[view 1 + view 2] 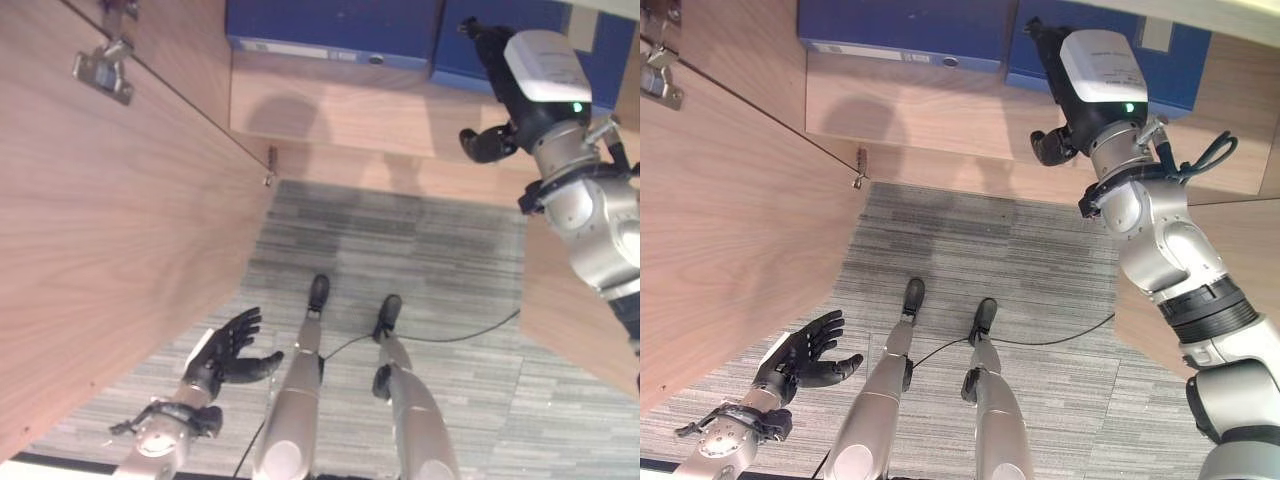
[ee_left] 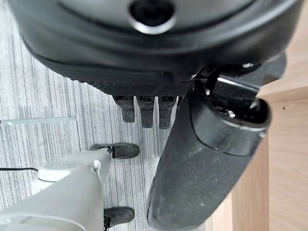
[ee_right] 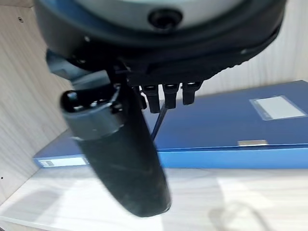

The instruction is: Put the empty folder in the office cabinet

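Note:
Two blue folders lie flat on the cabinet shelf (image 1: 340, 115): one on the left (image 1: 330, 30) and one on the right (image 1: 460, 55). My right hand (image 1: 498, 60) is raised to the shelf, with its straight fingers at the right folder's front edge and its thumb hanging below. In the right wrist view that folder (image 3: 231, 130) lies flat on the pale shelf board past the fingers (image 3: 166, 96), which hold nothing. Low down beside the open door, my left hand (image 1: 228, 350) is open with its fingers spread and empty.
The cabinet's wooden door (image 1: 100, 250) stands open along the left, with a metal hinge (image 1: 105, 70) near its top. A wooden side panel (image 1: 570, 310) closes the right. Grey carpet (image 1: 430, 250) lies below the shelf.

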Tool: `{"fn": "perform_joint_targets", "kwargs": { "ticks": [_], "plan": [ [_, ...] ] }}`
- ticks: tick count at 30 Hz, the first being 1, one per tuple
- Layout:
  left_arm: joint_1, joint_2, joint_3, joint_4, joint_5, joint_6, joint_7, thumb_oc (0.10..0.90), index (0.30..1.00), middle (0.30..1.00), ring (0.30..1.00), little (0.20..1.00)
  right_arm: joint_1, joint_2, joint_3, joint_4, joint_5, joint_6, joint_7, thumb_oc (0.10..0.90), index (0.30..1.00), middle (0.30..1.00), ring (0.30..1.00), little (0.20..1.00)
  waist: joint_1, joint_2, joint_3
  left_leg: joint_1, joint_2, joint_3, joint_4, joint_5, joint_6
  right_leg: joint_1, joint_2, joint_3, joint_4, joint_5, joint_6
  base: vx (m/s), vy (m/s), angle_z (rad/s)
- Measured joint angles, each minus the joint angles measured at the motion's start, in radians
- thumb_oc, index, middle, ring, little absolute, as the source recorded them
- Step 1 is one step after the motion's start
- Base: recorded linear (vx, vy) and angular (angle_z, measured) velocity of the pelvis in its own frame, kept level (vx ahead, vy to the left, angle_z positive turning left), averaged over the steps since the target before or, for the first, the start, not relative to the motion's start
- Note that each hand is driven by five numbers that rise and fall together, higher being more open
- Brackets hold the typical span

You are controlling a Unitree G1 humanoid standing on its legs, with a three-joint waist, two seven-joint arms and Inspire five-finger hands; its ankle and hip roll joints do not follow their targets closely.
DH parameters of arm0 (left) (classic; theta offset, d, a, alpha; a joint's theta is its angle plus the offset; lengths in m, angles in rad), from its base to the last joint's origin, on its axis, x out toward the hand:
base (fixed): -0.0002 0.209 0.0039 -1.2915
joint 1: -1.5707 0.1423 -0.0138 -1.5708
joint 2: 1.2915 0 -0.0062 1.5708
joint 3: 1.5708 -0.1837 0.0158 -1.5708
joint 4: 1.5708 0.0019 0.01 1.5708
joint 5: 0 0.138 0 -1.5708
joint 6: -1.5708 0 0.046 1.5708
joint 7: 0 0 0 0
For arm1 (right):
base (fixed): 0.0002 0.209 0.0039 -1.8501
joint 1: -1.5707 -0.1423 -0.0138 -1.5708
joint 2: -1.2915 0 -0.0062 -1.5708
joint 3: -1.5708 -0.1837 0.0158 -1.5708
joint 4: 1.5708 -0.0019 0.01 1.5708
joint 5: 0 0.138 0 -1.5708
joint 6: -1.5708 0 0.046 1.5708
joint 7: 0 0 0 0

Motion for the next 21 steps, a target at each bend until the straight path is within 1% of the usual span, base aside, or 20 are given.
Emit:
{"fn": "perform_joint_targets", "kwargs": {
  "ticks": [5,12,17,21],
  "plan": [
    [0.000,-0.001,0.009,0.000,0.000,0.000,0.000,0.800,0.900,0.900,0.900,0.900,-0.006,0.004,0.017,0.011,-0.002,0.008,0.007,0.800,0.900,0.900,0.900,0.900,0.001,0.000,0.000,-0.001,0.000,-0.003,0.000,0.001,0.001,0.000,0.000,-0.009,0.000,0.000,0.000,0.00,0.000,0.00],
    [0.000,-0.001,0.010,0.000,0.002,0.013,-0.006,0.800,0.900,0.900,0.900,0.900,0.054,0.004,0.017,0.018,-0.013,0.015,0.079,0.800,0.900,0.900,0.900,0.900,-0.006,0.000,0.000,-0.002,0.001,-0.004,0.000,0.001,0.001,0.000,0.002,-0.011,-0.001,0.000,0.000,0.00,0.000,0.00],
    [0.000,-0.003,0.012,0.000,0.036,0.016,-0.022,0.800,0.900,0.900,0.900,0.900,0.102,-0.001,0.007,0.024,-0.009,0.026,0.091,0.800,0.900,0.900,0.900,0.900,-0.011,0.000,0.000,-0.002,0.001,-0.002,0.000,0.001,0.001,-0.001,0.001,-0.010,-0.001,0.000,0.000,0.00,0.000,0.00],
    [0.000,-0.003,0.012,0.000,0.035,0.016,-0.022,0.800,0.900,0.900,0.900,0.900,0.095,-0.036,0.007,0.044,0.009,0.025,0.090,0.800,0.900,0.900,0.900,0.900,-0.009,-0.001,0.000,-0.004,0.003,-0.002,0.000,0.001,0.001,-0.001,0.002,-0.010,-0.005,0.003,-0.003,0.00,0.000,0.00]
  ]
}}
